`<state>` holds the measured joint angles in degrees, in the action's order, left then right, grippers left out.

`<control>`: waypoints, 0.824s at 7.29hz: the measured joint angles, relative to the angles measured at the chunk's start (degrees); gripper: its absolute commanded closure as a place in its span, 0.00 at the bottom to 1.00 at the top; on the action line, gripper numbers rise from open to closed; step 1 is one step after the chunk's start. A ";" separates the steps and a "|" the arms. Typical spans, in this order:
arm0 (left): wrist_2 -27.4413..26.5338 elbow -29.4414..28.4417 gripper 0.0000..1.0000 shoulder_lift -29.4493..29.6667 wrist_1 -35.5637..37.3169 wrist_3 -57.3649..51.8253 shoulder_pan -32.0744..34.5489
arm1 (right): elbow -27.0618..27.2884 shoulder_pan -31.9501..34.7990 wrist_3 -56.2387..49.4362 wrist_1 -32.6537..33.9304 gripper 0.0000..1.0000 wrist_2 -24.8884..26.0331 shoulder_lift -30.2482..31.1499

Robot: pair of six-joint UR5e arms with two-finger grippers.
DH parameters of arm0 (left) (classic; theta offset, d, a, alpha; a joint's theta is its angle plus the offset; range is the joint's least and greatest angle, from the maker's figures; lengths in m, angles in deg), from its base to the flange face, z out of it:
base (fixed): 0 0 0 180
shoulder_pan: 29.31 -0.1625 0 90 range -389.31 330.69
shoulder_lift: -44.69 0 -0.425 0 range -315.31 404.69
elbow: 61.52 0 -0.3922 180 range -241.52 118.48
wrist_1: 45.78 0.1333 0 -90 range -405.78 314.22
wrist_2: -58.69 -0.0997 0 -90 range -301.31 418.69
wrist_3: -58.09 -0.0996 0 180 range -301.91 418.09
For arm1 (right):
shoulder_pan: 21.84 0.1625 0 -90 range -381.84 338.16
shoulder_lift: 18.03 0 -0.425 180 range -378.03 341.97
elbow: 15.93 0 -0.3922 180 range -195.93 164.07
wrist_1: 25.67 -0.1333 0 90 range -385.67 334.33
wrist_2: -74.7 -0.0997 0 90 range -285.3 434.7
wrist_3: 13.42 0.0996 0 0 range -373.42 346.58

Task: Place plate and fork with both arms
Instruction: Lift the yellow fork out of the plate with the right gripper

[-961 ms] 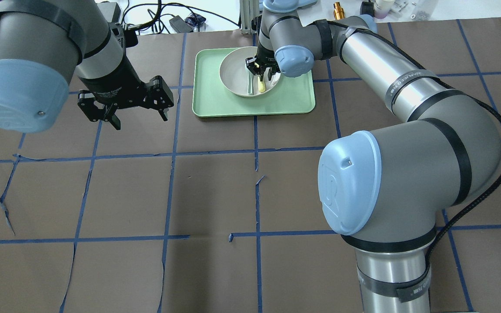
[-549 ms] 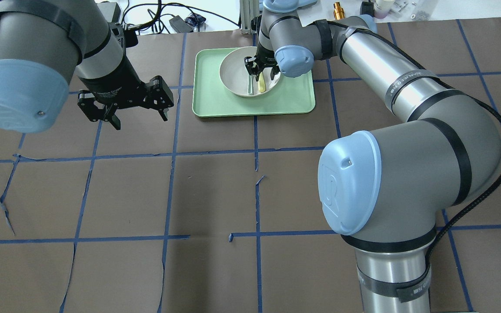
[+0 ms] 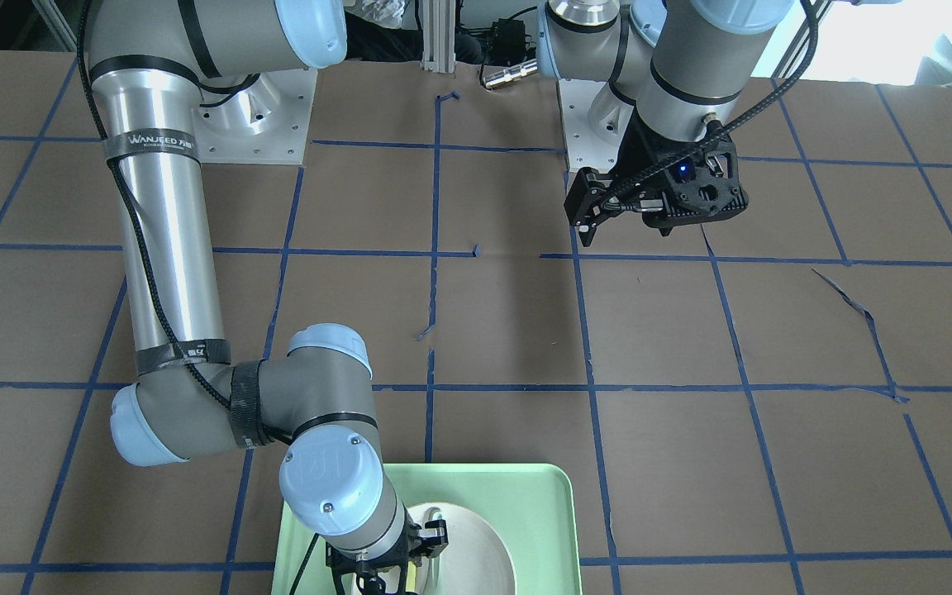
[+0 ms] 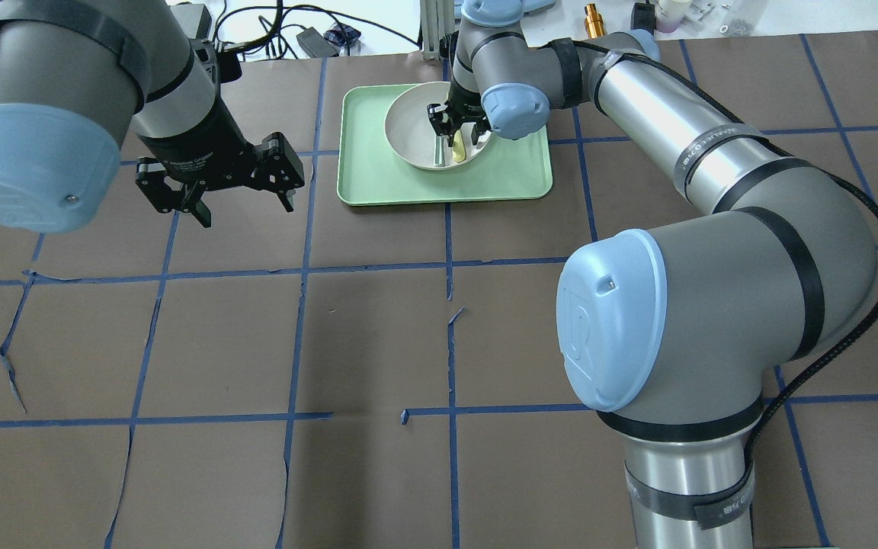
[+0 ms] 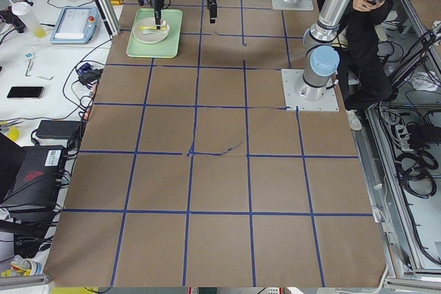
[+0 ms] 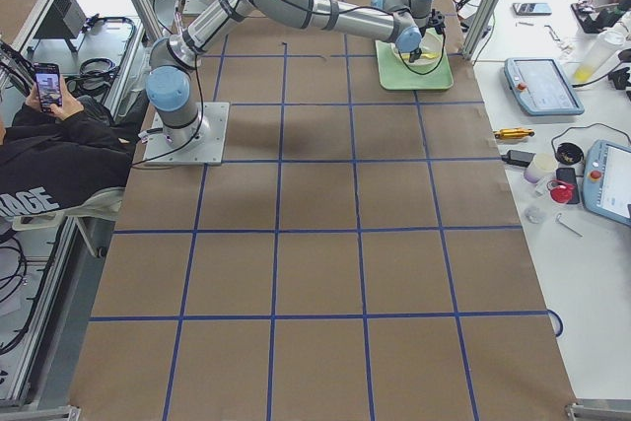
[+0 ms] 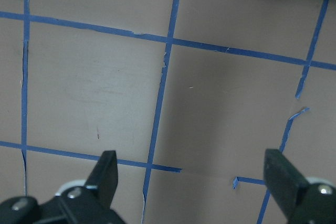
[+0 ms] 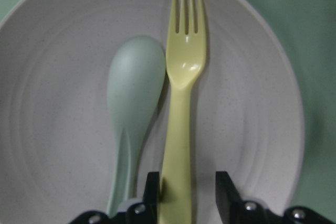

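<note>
Fork (image 8: 181, 103) lying in the plate (image 8: 252, 129) beside the spoon (image 8: 134, 93); its handle runs lengthwise between the right gripper (image 8: 184, 192) fingers, narrowed around it but apparently unclamped. Left gripper (image 7: 191, 182), fingers wide, hovers well apart over bare desk (image 7: 220, 103)

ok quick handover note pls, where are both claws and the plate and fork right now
Right claw: down in the plate, fingers either side of the fork handle; one touches, the other shows a gap, so not gripped yet.
Left claw: open, empty, over bare table beside the tray.
Plate sits on the tray; fork lies in it next to the spoon.
Done: nothing placed. Left: grip and lift fork, take plate, place both.
</note>
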<state>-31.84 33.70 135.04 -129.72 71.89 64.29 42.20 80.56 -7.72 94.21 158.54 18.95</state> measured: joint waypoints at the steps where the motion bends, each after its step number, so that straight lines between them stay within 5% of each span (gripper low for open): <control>1: 0.00 0.02 0.00 0.00 0.00 0.00 0.00 | 0.03 0.00 -0.04 0.00 0.91 0.04 0.03; 3: 0.00 0.03 0.00 0.00 0.00 0.00 0.00 | 0.03 0.00 -0.09 0.00 1.00 0.26 0.16; 6: 0.00 -0.03 0.00 0.00 0.00 0.00 0.00 | 0.01 -0.13 -0.73 -0.05 1.00 1.67 1.75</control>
<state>-31.83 33.67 135.04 -129.72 71.89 64.29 42.21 80.42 -8.45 94.16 160.21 20.70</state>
